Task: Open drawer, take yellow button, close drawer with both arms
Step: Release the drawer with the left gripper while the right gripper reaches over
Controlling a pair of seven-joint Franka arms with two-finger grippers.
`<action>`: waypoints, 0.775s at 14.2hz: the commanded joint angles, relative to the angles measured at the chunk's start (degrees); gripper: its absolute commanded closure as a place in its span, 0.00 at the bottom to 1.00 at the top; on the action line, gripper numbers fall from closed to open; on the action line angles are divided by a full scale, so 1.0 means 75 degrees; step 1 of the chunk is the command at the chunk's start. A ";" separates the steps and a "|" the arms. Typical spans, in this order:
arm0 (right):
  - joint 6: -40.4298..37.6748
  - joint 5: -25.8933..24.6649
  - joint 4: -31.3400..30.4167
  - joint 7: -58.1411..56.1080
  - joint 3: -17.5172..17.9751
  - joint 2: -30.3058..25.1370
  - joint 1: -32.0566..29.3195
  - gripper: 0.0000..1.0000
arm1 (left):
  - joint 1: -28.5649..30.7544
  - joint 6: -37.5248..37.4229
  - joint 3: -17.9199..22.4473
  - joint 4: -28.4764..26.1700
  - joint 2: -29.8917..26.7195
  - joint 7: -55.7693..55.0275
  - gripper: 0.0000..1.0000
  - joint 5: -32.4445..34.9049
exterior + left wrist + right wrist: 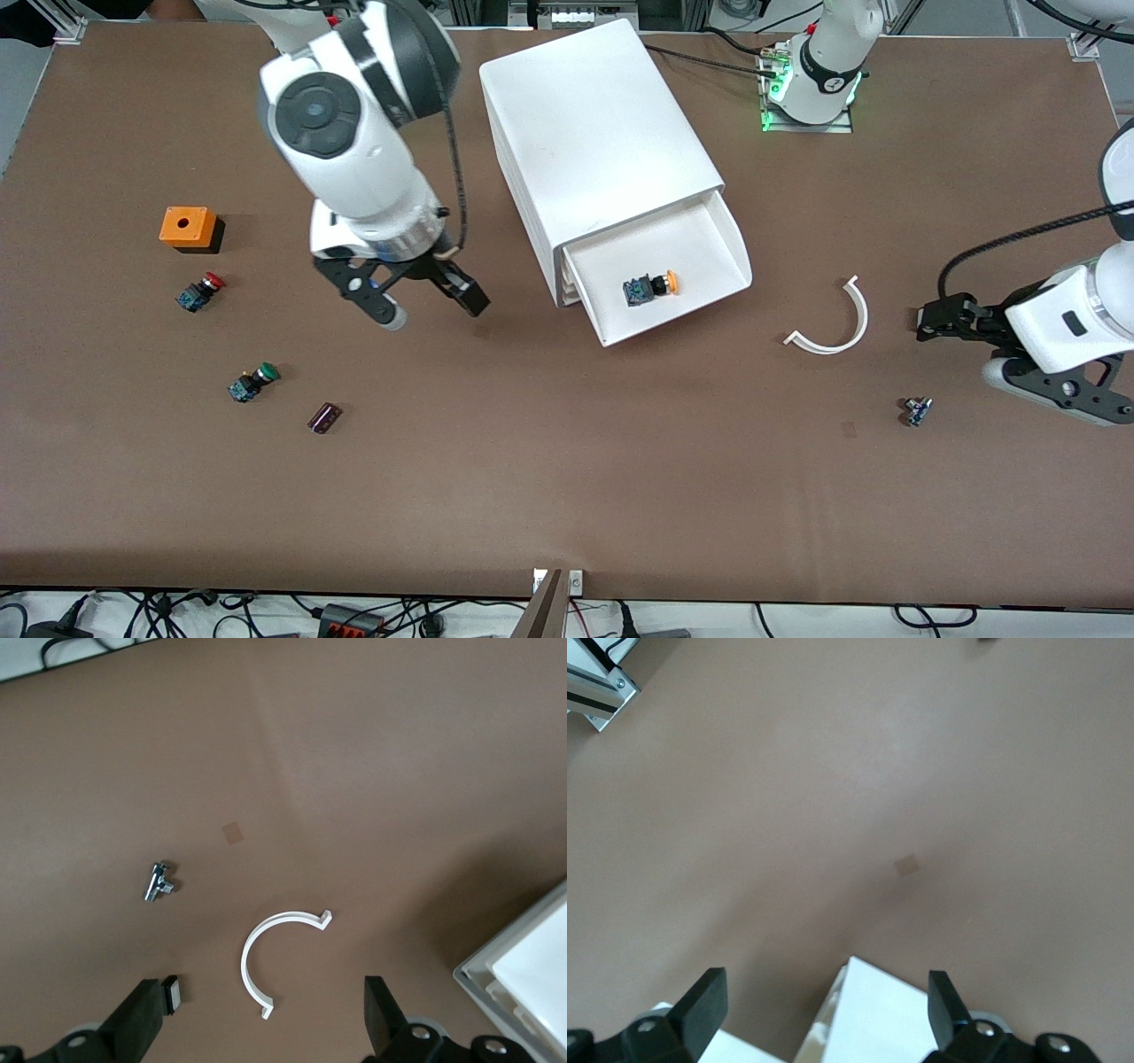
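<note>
The white cabinet (594, 133) stands at the middle of the table's robot side. Its top drawer (709, 235) is pulled out. The orange-capped button (653, 287) lies on its side in the drawer. My right gripper (436, 312) is open and empty, over the table beside the cabinet toward the right arm's end. The right wrist view shows a white corner of the cabinet (886, 1019) between its fingers. My left gripper (961, 347) is open and empty, high over the table toward the left arm's end. The left wrist view shows the drawer's corner (532, 966).
A white C-shaped piece (837, 323) (257, 957) lies between the drawer and my left gripper. A small metal part (918, 410) (158, 882) lies nearer the camera. Toward the right arm's end are an orange box (188, 227), a red-capped button (200, 291), a green-capped button (253, 381) and a small dark block (324, 417).
</note>
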 commanded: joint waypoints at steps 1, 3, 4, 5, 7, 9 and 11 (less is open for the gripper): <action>-0.0095 0.0033 0.1034 0.1376 -0.0068 0.0689 0.0301 0.00 | 0.0017 -0.0059 -0.0108 0.0163 -0.0179 -0.0523 0.00 0.0109; -0.0014 0.0033 0.1550 0.2408 -0.0057 0.1053 0.0558 0.00 | 0.0005 -0.0361 -0.0121 0.0116 -0.0459 -0.0581 0.00 -0.0044; 0.0091 0.0044 0.1668 0.2888 -0.0045 0.1158 0.0629 0.00 | -0.0007 -0.0607 -0.0121 0.0104 -0.0531 -0.0617 0.00 -0.0045; 0.0243 0.0102 0.1669 0.3287 0.0002 0.1183 0.0676 0.00 | -0.0007 -0.0738 -0.0109 0.0116 -0.0532 -0.0710 0.00 -0.0045; 0.0594 0.0511 0.1669 0.4118 0.0037 0.1230 0.0677 0.00 | 0.0016 -0.0751 -0.0109 0.0116 -0.0532 -0.0734 0.00 -0.0033; 0.0783 0.0642 0.1692 0.4730 0.0049 0.1276 0.0723 0.00 | 0.0005 -0.0751 -0.0098 0.0104 -0.0532 -0.0734 0.00 0.0049; 0.0795 0.0642 0.1728 0.4907 0.0049 0.1300 0.0875 0.00 | 0.0017 -0.0751 -0.0086 0.0104 -0.0532 -0.0734 0.00 0.0014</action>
